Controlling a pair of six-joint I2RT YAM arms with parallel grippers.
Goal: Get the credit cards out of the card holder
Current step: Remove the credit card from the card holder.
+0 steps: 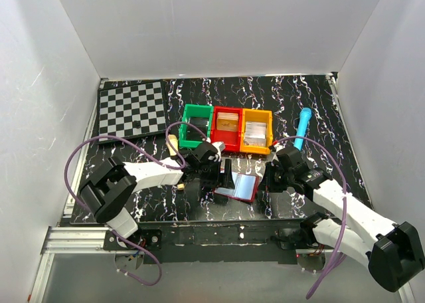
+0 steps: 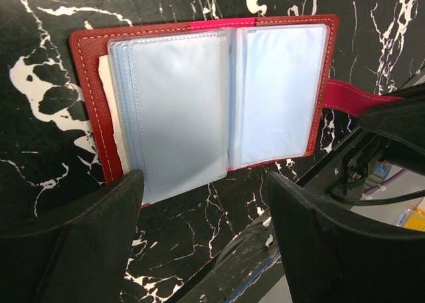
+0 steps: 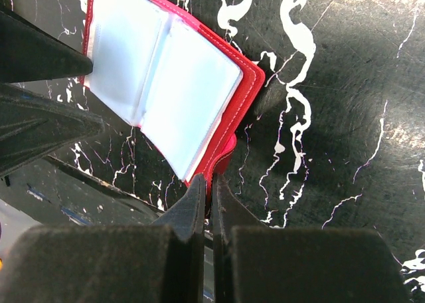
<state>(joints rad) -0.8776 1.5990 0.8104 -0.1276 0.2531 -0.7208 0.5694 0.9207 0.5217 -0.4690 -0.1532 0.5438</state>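
Risk: the card holder (image 2: 219,97) could slide or fold shut. Only its snap tab (image 3: 226,150) was held, so tugging a sleeve might drag it all.
Look: maroon cover open flat, glossy pale-blue sleeves fanned; whether cards sat inside, I could not tell.
Place: just on the arms' side of the red bin (image 1: 227,127).
Left gripper (image 2: 204,180): fingers spread wide over the holder's edge.
Right gripper (image 3: 211,183): fingers pressed together, apparently pinching the tab.
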